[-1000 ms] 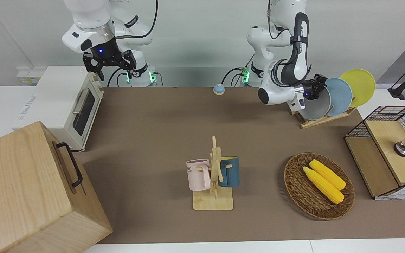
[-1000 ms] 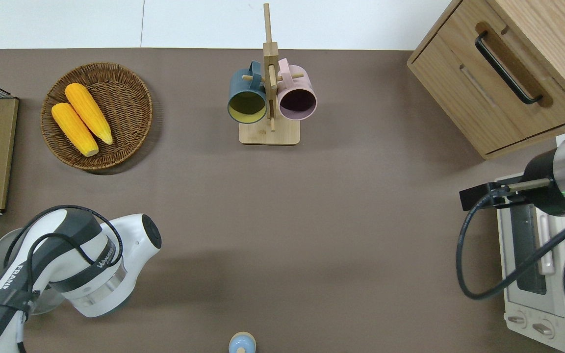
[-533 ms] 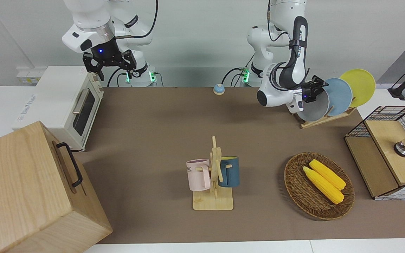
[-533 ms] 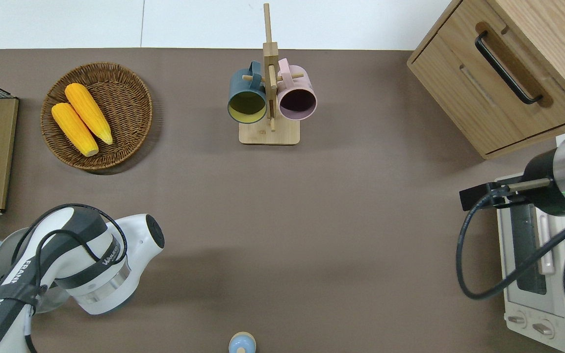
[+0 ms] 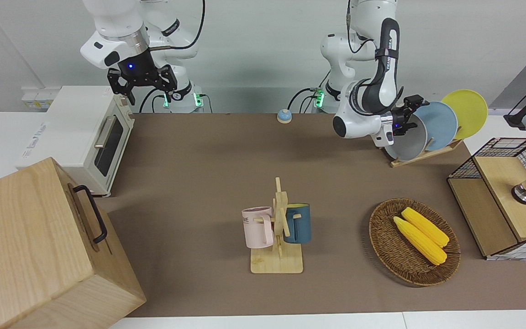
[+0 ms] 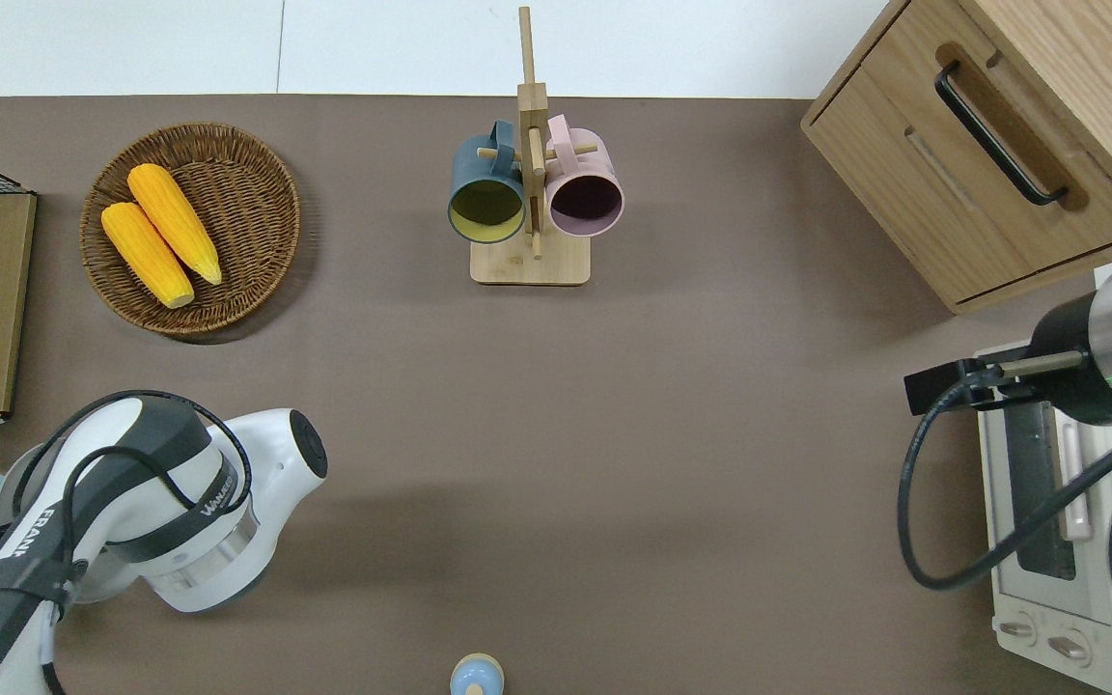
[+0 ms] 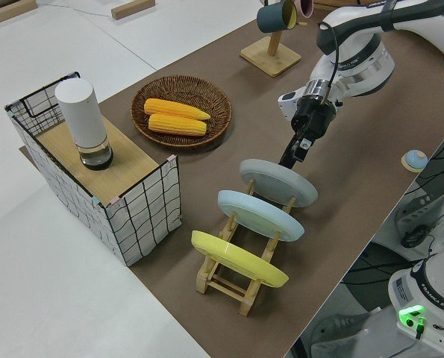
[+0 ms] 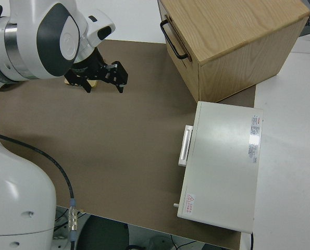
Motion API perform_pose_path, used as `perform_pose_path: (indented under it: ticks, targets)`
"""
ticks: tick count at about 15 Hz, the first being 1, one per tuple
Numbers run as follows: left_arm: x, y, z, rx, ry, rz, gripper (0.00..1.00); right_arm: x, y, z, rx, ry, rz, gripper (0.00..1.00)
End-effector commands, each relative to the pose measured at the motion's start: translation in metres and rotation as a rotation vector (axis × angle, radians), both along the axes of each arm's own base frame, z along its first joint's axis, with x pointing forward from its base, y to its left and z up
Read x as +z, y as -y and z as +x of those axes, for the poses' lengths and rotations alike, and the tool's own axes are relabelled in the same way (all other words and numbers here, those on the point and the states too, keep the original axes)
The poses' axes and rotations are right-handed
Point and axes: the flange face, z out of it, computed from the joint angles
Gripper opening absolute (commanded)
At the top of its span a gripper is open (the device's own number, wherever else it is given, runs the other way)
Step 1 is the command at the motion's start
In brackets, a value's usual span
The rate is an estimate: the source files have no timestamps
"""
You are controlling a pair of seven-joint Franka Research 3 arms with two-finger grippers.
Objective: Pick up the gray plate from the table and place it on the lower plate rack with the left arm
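- Gray plate [image 7: 278, 182] stands on edge in the plate rack [image 7: 229, 275], in the end slot toward the middle of the table. Tilted, leaning the same way as its neighbours.
- Blue plate [image 7: 260, 214] fills the middle slot, yellow plate [image 7: 239, 258] the end slot toward the wire basket [image 7: 102, 183]. The three stand apart, not touching.
- Rack sits on the table [image 5: 208, 164] at the left arm's end, close to the robots.
- Left gripper [image 7: 294, 151] is at the gray plate's upper rim, on the side away from the blue plate. Fingers look wide apart and just clear of the rim; whether a tip touches it I cannot tell. Nothing appears to be held.
- Judgement: placing looks done or all but done; what remains is pulling clear without nudging the rim.
- Handling, as a guess: plate rigid, thin-edged, light, likely smooth and somewhat slippery; could chip or crack if knocked against a peg.
- Best hold would be the exposed upper rim, pinched across its thickness, away from the rails.
- Right gripper [image 5: 140, 81] is parked, fingers wide apart and empty.
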Motion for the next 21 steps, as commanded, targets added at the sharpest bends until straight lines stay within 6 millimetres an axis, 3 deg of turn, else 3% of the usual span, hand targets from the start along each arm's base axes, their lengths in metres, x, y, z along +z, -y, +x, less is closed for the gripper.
perform_pose_path:
  ticks: [1,7,10,12,15,18,21]
  targets:
    - [0.046,0.015,0.024,0.018,-0.029,-0.114,1.00,0.003,0.001,-0.002,-0.003,-0.007,0.009,0.990]
    - [0.139,0.050,0.061,0.060,0.016,-0.423,1.00,0.003,0.001,-0.002,-0.003,-0.007,0.009,0.990]
    - [0.180,0.065,0.067,0.072,0.054,-0.603,1.00,0.003,0.001,-0.002,-0.003,-0.007,0.009,0.990]
    - [0.217,0.075,0.067,0.045,0.059,-0.758,1.00,0.003,0.001,-0.002,-0.003,-0.007,0.009,0.990]
    - [0.249,0.085,0.064,0.017,0.056,-0.949,1.00,0.003,0.001,-0.002,-0.003,-0.007,0.009,0.990]
    - [0.271,0.092,0.058,-0.028,0.017,-1.129,1.00,0.003,0.001,-0.002,-0.003,-0.007,0.009,0.987]
    - [0.282,0.087,0.060,-0.097,-0.022,-1.313,1.00,0.003,0.001,-0.002,-0.003,-0.007,0.009,0.990]
